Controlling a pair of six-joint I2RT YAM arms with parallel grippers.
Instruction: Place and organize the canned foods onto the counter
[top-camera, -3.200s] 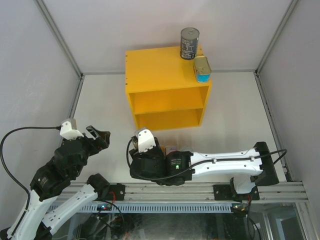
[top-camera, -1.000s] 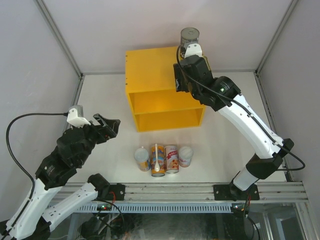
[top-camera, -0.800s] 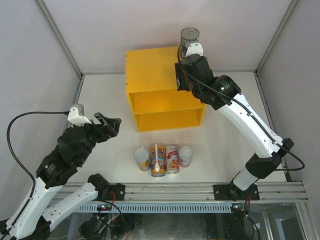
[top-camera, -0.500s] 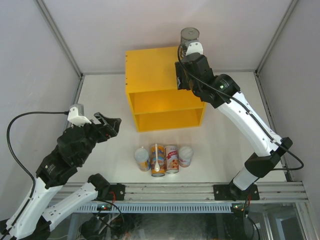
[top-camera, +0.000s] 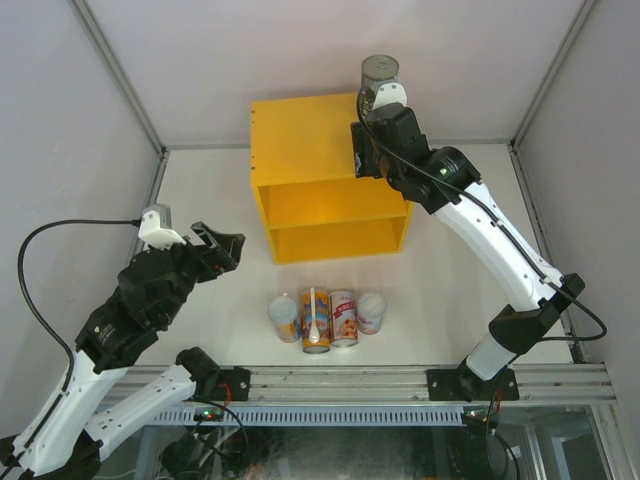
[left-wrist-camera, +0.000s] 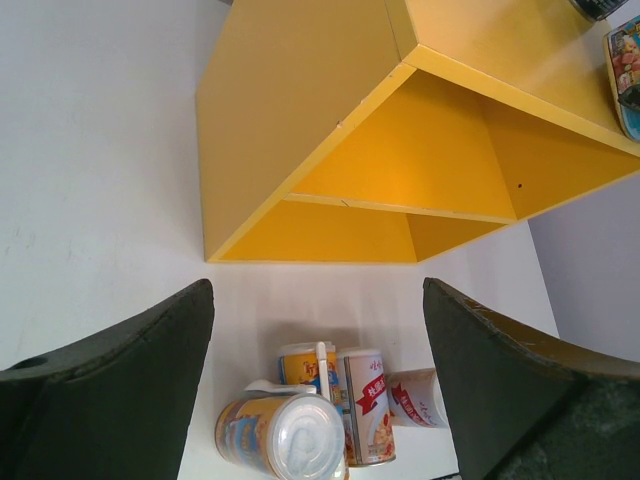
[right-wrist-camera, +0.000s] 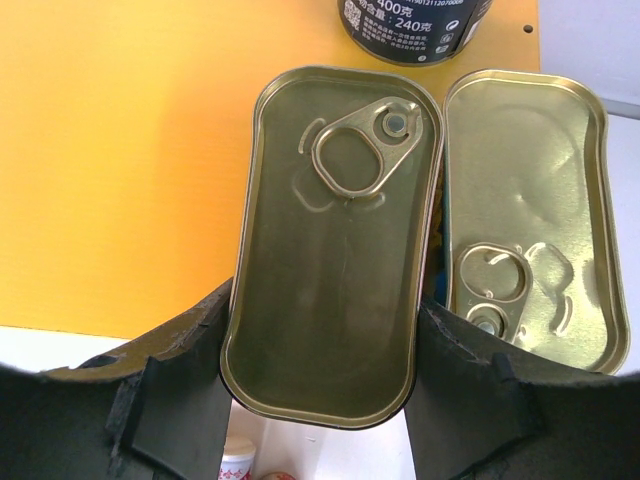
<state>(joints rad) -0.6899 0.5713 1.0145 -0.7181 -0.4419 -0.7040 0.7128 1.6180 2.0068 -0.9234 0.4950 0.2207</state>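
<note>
The yellow counter (top-camera: 330, 180) stands at the back of the table. A dark grey can (top-camera: 379, 75) sits at its top right rear corner. My right gripper (right-wrist-camera: 325, 305) is shut on a flat gold-lidded tin (right-wrist-camera: 335, 240), holding it over the counter top beside a second gold-lidded tin (right-wrist-camera: 530, 220) and in front of the dark can (right-wrist-camera: 415, 25). On the table in front lie an upright orange-blue can (top-camera: 284, 316), an orange-blue can with a white spoon (top-camera: 316, 322), an upright white-red can (top-camera: 343, 317) and a tipped white-red can (top-camera: 371, 311). My left gripper (left-wrist-camera: 318, 300) hangs open above them, holding nothing.
The counter's two open front compartments (left-wrist-camera: 400, 170) face the arms. White enclosure walls and metal posts (top-camera: 120, 75) close off the back and sides. The arms' mounting rail (top-camera: 330, 385) runs along the near edge just in front of the four cans.
Since the oldest frame my right arm has risen from the table's front to the counter top with the tin. My left arm has crept slightly forward. In the last second almost nothing moves.
</note>
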